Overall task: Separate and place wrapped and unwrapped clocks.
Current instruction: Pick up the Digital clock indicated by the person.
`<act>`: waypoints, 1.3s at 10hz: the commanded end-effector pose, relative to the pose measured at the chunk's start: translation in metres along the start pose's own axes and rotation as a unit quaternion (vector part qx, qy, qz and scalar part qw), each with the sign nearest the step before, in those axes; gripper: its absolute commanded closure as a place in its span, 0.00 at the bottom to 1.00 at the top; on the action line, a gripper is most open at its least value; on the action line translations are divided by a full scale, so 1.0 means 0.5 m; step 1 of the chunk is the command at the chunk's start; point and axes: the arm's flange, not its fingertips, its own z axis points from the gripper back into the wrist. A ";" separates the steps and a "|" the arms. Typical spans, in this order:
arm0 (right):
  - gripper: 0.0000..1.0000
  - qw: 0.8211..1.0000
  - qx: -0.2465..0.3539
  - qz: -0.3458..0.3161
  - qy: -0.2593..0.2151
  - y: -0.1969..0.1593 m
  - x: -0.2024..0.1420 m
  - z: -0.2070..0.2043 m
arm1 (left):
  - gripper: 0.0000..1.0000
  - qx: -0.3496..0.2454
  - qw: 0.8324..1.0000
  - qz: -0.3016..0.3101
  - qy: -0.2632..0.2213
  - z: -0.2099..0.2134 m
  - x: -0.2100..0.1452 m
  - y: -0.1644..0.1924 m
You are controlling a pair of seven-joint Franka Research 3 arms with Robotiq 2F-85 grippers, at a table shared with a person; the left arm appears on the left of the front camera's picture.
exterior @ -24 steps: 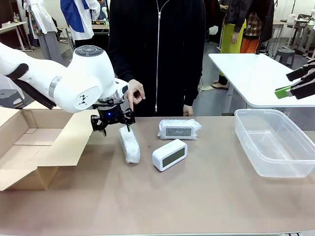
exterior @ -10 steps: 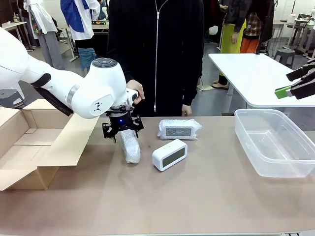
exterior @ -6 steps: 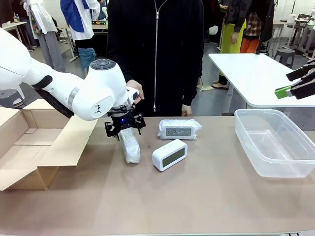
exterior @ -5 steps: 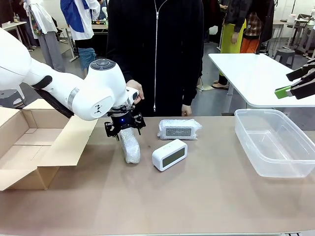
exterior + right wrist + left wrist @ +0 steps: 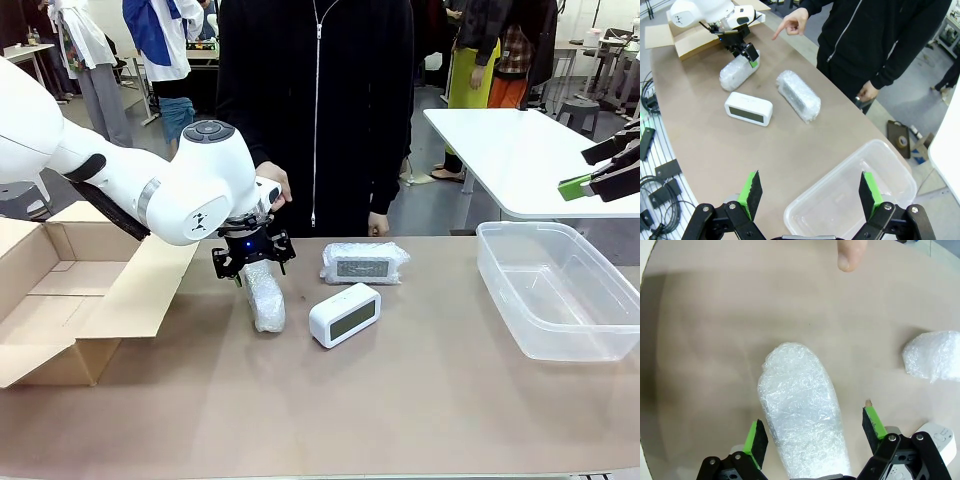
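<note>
- Left arm: enters from 9 o'clock, elbow high, wrist bent down. Left gripper [image 5: 815, 429] spread wide, its fingers straddling the far end of the wrapped clock [image 5: 266, 298]; the pad on one side stands clear of the wrap.
- That clock lies on the table [image 5: 400, 410], at 9 o'clock of the bare white clock [image 5: 344, 314].
- Second wrapped clock [image 5: 364, 262]: at 12 o'clock of the bare one.
- Right gripper [image 5: 809, 193]: spread, empty, raised above the clear tub [image 5: 520, 325] at 3 o'clock.
- Person's hand [image 5: 276, 189]: at 12 o'clock, forefinger pointing down.
</note>
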 end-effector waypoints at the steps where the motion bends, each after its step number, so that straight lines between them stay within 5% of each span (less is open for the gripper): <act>1: 0.00 1.000 0.007 -0.003 -0.003 0.000 0.000 -0.004 | 0.00 -0.001 1.000 0.000 -0.001 0.002 -0.001 -0.002; 11: 0.00 1.000 0.007 -0.003 -0.003 0.000 0.000 -0.004 | 1.00 0.054 0.999 -0.005 -0.005 0.005 -0.004 0.006; 13: 0.00 1.000 0.007 -0.003 -0.003 0.000 0.000 -0.004 | 1.00 0.050 0.998 -0.035 -0.007 0.030 -0.017 -0.005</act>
